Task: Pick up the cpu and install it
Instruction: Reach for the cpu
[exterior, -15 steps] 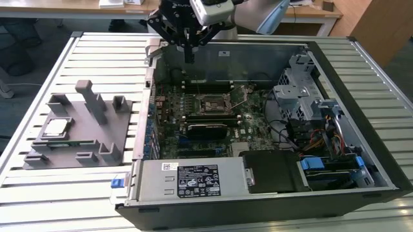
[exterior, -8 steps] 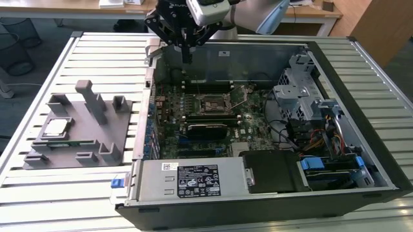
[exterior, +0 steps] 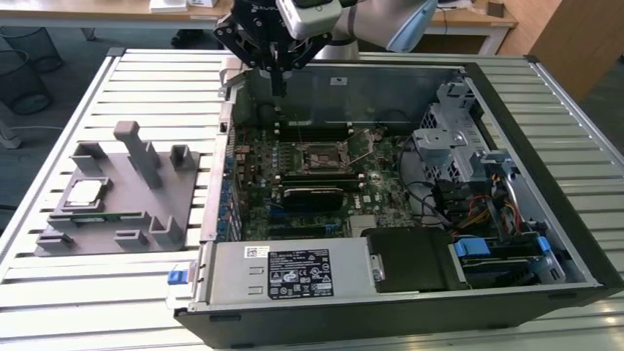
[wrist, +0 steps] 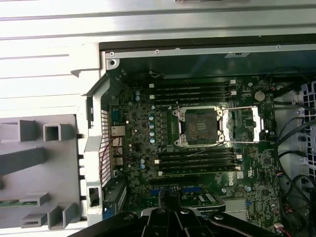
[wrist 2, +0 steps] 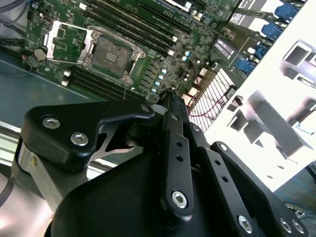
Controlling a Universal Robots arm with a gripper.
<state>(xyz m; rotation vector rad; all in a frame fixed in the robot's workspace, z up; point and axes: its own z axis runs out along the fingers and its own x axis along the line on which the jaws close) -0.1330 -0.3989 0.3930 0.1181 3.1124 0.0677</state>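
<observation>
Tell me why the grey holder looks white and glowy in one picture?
In the second wrist view, strong light washes the grey holder out to white behind the dark claw; in the exterior view it looks grey, with the cpu glinting on it; in the first wrist view the table slats look pale.

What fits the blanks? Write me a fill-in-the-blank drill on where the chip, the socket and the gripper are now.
In the exterior view, the chip lies on the grey stand to the ___ of the computer case. The socket on the green board is ___ of any chip. The gripper hangs over the case and holds ___.
Missing: left; empty; nothing.
</observation>
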